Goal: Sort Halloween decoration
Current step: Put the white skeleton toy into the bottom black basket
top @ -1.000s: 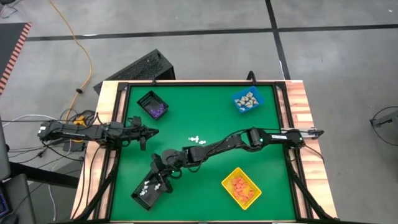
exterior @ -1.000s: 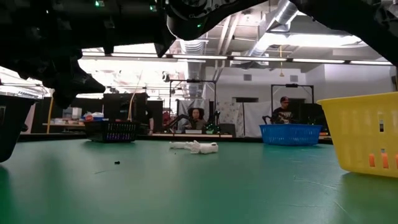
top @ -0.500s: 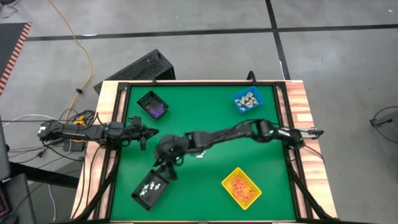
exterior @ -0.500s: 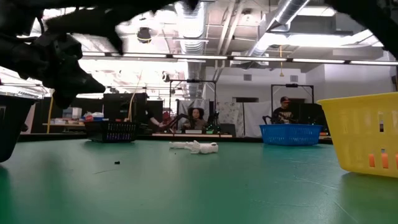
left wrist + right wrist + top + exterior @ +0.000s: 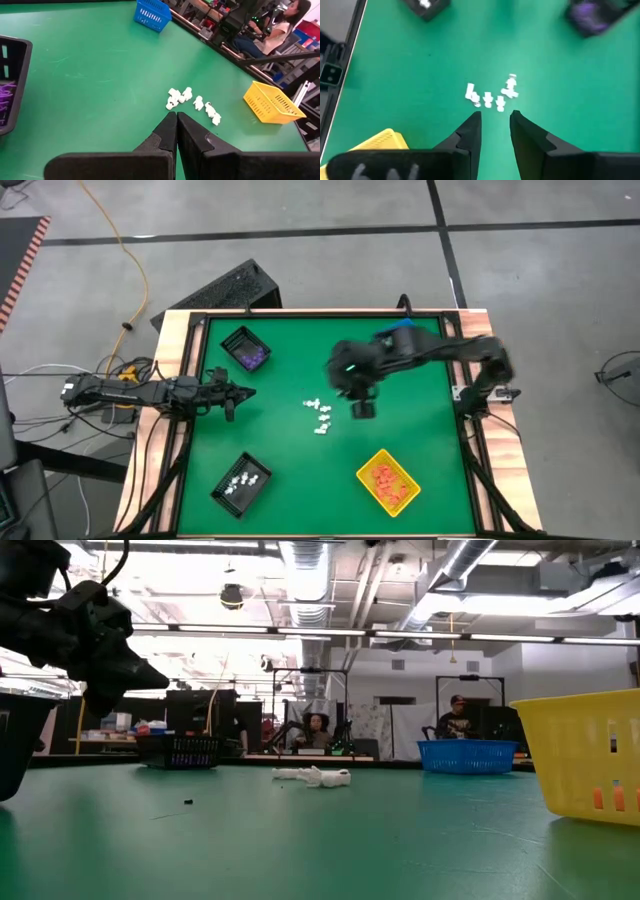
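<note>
Several small white Halloween decoration pieces lie loose on the green mat near the middle of the table; they also show in the low view and in both wrist views. My right gripper hangs open high above the mat, just right of these pieces, with nothing between its fingers. My left gripper rests shut at the table's left edge, pointing toward the pieces, and holds nothing.
A black bin with white pieces stands near left. Another black bin holding purple pieces is far left. A blue bin with beige pieces is far right, and a yellow bin with orange pieces is near right. People sit beyond the table.
My right gripper has risen from over the near-left black bin and swung toward the table's right and far side, ending high above the mat beside the loose white pieces. It has tipped steeply downward. The white pieces and my left arm have kept still.
</note>
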You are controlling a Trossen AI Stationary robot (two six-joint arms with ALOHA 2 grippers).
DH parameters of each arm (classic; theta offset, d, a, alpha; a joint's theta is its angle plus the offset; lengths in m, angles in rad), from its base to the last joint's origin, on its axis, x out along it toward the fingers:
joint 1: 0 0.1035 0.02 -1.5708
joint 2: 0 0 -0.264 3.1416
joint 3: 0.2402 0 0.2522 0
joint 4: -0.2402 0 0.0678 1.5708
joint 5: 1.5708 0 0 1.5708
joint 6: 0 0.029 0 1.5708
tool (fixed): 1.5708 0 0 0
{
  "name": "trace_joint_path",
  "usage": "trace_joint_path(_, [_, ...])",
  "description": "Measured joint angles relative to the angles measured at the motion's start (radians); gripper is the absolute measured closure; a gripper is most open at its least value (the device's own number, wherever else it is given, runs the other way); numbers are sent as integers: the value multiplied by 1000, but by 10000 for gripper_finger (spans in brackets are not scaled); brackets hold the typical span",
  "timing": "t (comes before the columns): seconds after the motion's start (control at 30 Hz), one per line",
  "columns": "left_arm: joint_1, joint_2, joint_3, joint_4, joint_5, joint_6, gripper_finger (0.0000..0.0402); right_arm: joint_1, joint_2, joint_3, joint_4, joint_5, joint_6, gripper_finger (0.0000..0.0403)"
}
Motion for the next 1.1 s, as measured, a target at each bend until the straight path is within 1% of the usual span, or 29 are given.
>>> trace_joint_path(0.1, [0,0,0,0,0,0,401,-28,-148,-137,59,17,34,284])
trace_joint_path(0.27, [0,0,1,-6,-1,-10,401,-56,-368,-432,230,21,87,284])
trace_joint_path(0.4, [0,0,2,-9,-1,-11,401,-73,-503,-651,384,22,127,284])
trace_joint_path(0.5, [0,0,2,-10,-2,-7,401,-75,-564,-796,487,24,128,284])
trace_joint_path(0.67, [0,0,2,-10,-11,18,401,-73,-601,-1006,725,21,128,284])
trace_joint_path(0.77, [0,0,2,-11,-23,-12,401,-75,-592,-1121,899,20,128,285])
trace_joint_path(0.87, [0,0,3,-11,-39,-10,401,-82,-568,-1216,1088,19,133,285])
trace_joint_path(0.97, [0,0,3,-11,-46,-8,401,-104,-522,-1280,1236,17,161,285])
trace_joint_path(1.1, [0,0,3,-9,-76,-8,402,-128,-421,-1293,1305,19,178,283])
